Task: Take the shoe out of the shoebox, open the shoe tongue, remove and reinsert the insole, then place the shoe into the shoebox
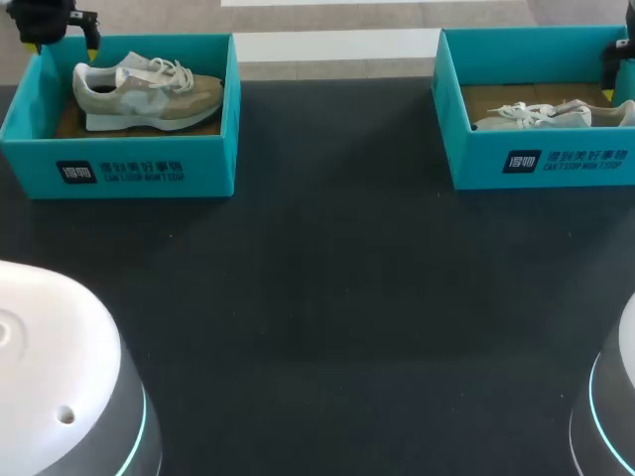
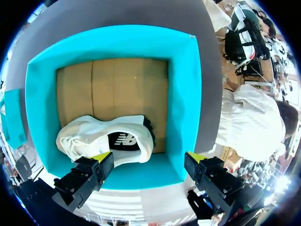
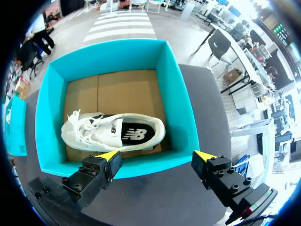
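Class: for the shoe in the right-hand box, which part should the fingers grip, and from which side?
Probably the heel collar of the shoe, from above. It sits upright, opening facing up with the insole showing, so one finger can slip inside, the other outside.

two teal boxes stand here, the left box (image 1: pixel 119 169) and the right box (image 1: pixel 536 164). two shoes, one per box: the left shoe (image 1: pixel 149 94) and the right shoe (image 1: pixel 551 116). two grippers, the left gripper (image 2: pixel 148 157) and the right gripper (image 3: pixel 157 154). one table (image 1: pixel 327 278).
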`<control>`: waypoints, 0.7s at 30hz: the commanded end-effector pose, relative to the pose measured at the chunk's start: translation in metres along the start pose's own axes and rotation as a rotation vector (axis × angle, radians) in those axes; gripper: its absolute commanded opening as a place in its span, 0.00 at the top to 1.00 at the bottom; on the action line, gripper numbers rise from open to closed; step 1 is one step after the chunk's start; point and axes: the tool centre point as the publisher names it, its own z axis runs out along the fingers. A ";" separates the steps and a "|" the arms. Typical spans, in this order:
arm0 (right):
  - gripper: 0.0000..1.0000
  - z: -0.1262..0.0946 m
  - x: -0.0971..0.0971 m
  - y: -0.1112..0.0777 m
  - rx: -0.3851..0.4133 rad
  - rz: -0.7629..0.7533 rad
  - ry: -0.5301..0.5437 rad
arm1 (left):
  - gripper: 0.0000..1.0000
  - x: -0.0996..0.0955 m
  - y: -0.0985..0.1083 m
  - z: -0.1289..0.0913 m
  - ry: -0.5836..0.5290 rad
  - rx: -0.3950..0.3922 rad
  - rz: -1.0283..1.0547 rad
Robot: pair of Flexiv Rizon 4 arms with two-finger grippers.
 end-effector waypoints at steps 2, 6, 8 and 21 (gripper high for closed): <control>0.00 0.000 0.000 0.000 -0.002 0.002 0.000 | 0.00 0.000 0.023 0.018 -0.009 0.075 0.006; 0.00 0.000 0.000 0.000 -0.002 0.002 0.000 | 0.00 -0.002 0.021 0.030 -0.027 0.114 0.014; 0.00 0.000 0.000 0.000 -0.002 0.002 0.000 | 0.00 -0.003 0.018 0.033 -0.054 0.125 0.028; 0.00 0.000 0.000 0.000 -0.002 0.002 0.000 | 0.14 -0.005 0.018 0.067 -0.041 0.156 0.036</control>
